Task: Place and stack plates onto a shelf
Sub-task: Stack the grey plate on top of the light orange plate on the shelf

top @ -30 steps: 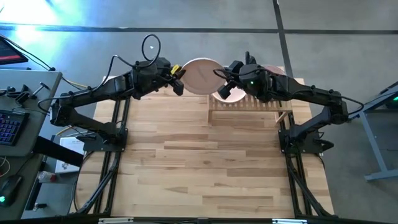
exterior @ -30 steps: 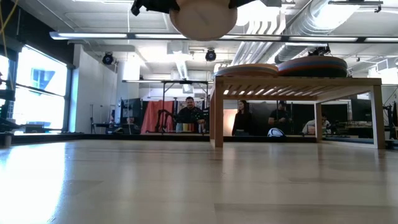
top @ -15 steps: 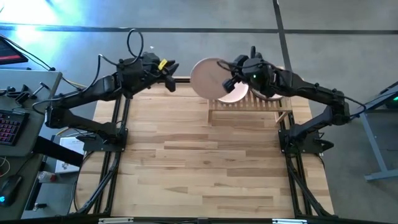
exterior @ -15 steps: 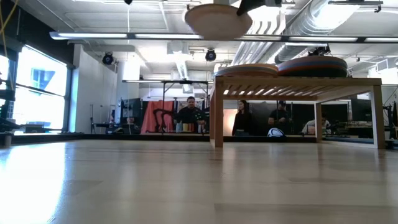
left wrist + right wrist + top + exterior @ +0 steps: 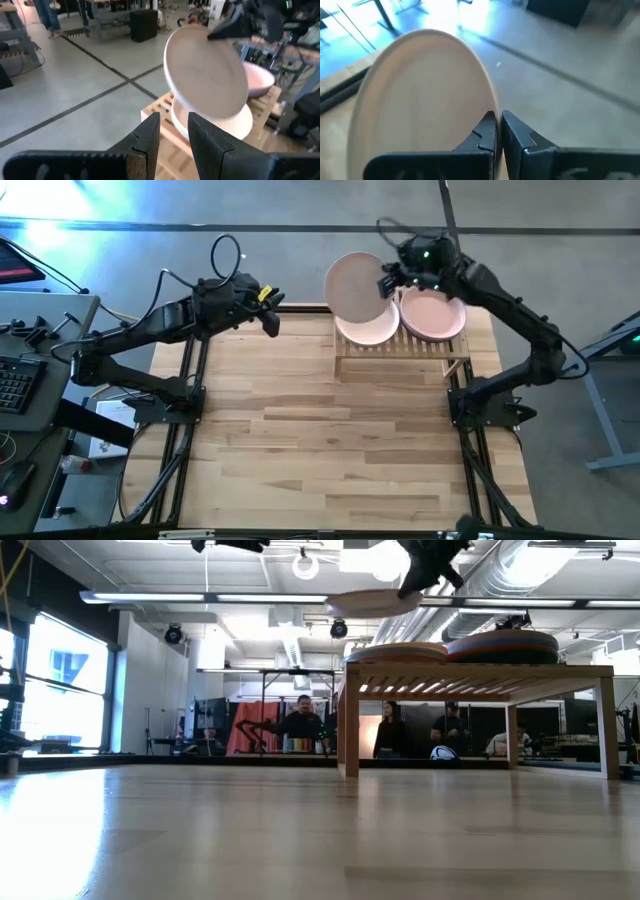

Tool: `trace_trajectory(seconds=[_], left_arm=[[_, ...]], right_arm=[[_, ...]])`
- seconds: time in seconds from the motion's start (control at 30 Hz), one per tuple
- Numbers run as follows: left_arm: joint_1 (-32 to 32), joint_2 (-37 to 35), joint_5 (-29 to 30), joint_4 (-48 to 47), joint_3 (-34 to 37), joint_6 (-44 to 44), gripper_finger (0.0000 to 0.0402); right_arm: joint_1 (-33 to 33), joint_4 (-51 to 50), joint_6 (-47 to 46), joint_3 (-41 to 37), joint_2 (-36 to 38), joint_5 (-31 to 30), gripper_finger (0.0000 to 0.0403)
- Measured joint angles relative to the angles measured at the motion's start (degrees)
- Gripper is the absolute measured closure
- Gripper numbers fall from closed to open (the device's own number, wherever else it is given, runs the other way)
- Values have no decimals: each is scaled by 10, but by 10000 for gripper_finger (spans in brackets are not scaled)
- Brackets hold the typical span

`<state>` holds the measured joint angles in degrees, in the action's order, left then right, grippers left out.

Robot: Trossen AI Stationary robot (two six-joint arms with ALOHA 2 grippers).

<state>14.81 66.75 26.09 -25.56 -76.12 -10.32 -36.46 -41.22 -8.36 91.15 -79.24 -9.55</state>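
Right gripper (image 5: 388, 280) clenched on the beige-grey plate's (image 5: 354, 286) rim at 3 o'clock, plate hovering over the left stack (image 5: 367, 330) on the shelf (image 5: 400, 356). Judged rigid, smooth, chippable; an edge pinch invites sagging. Left gripper (image 5: 270, 315) released, waiting at 9 o'clock.

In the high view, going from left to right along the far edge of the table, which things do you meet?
Left gripper → beige plate held by the right gripper → right gripper → pink plate on top of the right stack.
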Motion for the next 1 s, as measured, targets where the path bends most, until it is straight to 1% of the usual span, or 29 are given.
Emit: trace_trajectory(seconds=[0.1, 0.17, 0.23, 0.3, 0.4, 0.5, 0.6, 0.7, 0.9, 1.0], left_arm=[[0, 0, 0, -14, 0, -2, 311], [0, 0, 0, -21, 0, -8, 311], [0, 0, 0, -24, 0, -14, 312], [0, 0, 0, -23, 0, -14, 312], [0, 0, 0, -24, 0, -15, 312], [0, 0, 0, -24, 0, -15, 312], [0, 0, 0, -25, 0, -15, 312], [0, 0, 0, -32, 0, -15, 312], [0, 0, 0, -39, 0, -16, 312], [0, 0, 0, -42, 0, -16, 312]], right_arm=[[-57, -23, -30, 0, 0, 87, 402], [-89, -41, -40, -1, 0, 134, 403], [-112, -65, -47, -1, -5, 172, 403], [-127, -97, -48, -1, -16, 197, 403], [-132, -124, -47, -2, -37, 201, 403], [-130, -125, -47, -2, -57, 207, 403], [-129, -124, -46, -2, -71, 226, 403], [-129, -126, -31, -2, -81, 229, 403], [-134, -127, -6, -2, -86, 235, 403], [-142, -146, 7, -2, -86, 237, 403]])
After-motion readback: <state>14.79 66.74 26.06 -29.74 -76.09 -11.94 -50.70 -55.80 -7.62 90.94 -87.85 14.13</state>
